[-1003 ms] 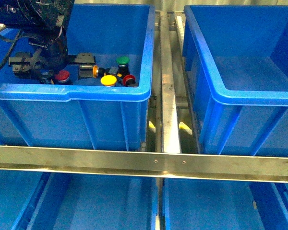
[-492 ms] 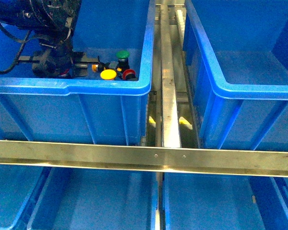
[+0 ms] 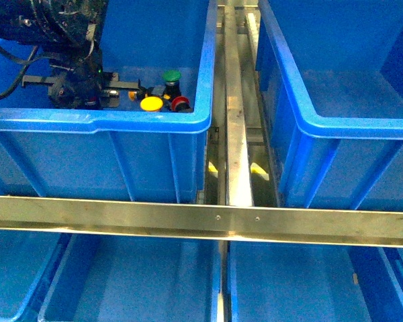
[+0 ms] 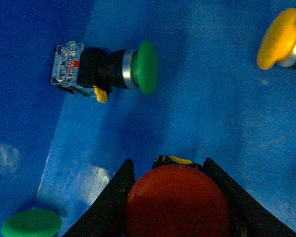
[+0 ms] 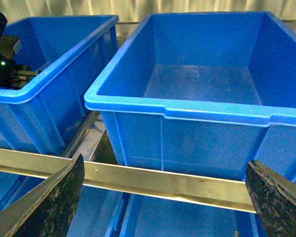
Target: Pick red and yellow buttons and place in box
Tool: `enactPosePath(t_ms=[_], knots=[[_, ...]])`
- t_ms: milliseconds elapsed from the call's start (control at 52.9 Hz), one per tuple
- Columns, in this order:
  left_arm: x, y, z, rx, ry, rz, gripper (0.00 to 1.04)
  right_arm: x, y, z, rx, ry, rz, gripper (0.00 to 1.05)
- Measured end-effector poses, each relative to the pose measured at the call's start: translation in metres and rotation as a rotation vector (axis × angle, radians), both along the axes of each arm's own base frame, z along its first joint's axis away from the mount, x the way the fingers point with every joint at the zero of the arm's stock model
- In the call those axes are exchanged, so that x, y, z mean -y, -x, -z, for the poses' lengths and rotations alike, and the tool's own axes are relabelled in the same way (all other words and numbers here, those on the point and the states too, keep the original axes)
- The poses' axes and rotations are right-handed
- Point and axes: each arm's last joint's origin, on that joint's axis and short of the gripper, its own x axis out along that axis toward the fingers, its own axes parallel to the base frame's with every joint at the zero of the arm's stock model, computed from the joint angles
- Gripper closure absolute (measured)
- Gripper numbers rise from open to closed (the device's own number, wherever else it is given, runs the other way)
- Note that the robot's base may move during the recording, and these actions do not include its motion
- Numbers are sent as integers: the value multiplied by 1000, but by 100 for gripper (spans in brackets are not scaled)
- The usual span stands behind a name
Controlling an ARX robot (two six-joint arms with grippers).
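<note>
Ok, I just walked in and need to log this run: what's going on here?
The left gripper is down in the left bin, its fingers closed on a red button that is not yet lifted out. A yellow button, a second red button and green buttons lie nearby in that bin. The right gripper hangs open facing the right bin, with no buttons visible in it.
</note>
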Motion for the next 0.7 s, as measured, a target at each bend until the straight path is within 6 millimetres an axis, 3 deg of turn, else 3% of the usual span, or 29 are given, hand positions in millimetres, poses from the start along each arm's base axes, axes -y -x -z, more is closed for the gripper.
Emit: enactPosePath(t_ms=[114, 265, 492, 605, 700], knots=[[-13, 15, -17, 8, 33, 88, 71, 0, 0, 0, 0, 0, 0, 7], [-53, 49, -66, 72, 121, 233, 71, 0, 0, 0, 0, 0, 0, 7], [-94, 100, -114, 361, 407, 441, 71, 0, 0, 0, 0, 0, 0, 7], [-92, 121, -116, 447, 606, 522, 71, 0, 0, 0, 0, 0, 0, 7], [-71, 135, -103, 447, 783, 596, 71, 0, 0, 0, 0, 0, 0, 7]])
